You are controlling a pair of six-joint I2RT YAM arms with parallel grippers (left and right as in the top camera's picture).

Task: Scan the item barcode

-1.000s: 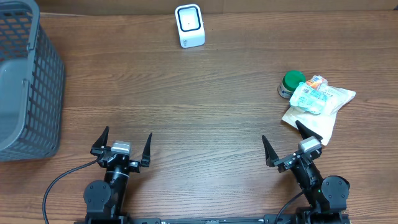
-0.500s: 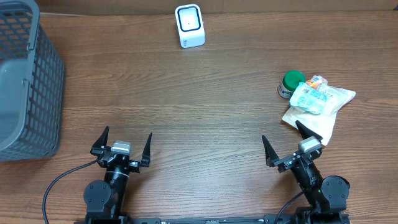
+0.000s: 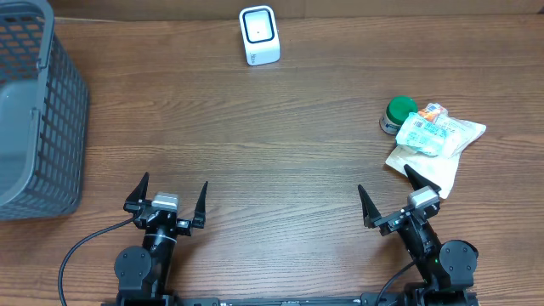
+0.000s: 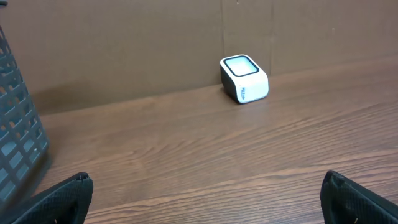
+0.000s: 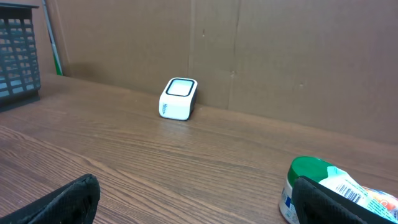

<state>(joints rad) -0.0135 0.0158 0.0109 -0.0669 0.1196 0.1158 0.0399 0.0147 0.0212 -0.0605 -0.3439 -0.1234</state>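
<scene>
The white barcode scanner (image 3: 259, 36) stands at the table's far edge, seen also in the left wrist view (image 4: 244, 78) and the right wrist view (image 5: 178, 98). At the right lie the items: a green-lidded tub (image 3: 398, 114) (image 5: 309, 179) and, touching it, a clear packet with a barcode label (image 3: 432, 136) (image 5: 359, 190) on a white bag. My left gripper (image 3: 172, 184) (image 4: 205, 190) rests open at the front left, holding nothing. My right gripper (image 3: 384, 180) (image 5: 194, 190) is open and empty at the front right, just short of the white bag.
A grey mesh basket (image 3: 66, 119) (image 4: 15, 140) (image 5: 18, 53) stands at the left edge. A brown cardboard wall runs behind the scanner. Bare wood lies between the grippers and the scanner.
</scene>
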